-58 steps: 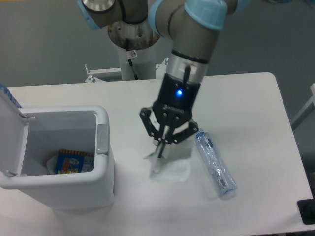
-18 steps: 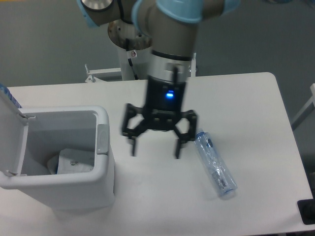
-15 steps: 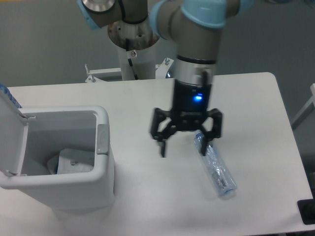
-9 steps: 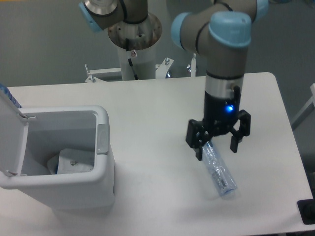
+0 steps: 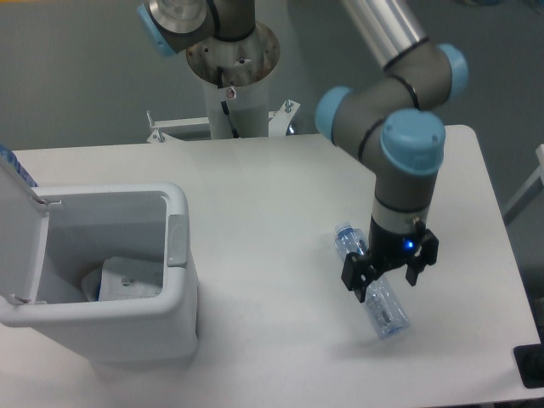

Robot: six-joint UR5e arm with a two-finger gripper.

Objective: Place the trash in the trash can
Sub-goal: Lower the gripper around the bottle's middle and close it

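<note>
On table right: hand spread, hovering well above bottle mid-length.

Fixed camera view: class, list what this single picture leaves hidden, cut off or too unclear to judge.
- Middle of the bottle: partly hidden by the gripper hovering above it.
- Trash can interior: its near wall hides most of the floor, so only part of the whitish wrapper shows.
- Trash can lid: cut off by the left edge.
- Dark object at bottom right: cut by the frame edge, unidentifiable.
</note>
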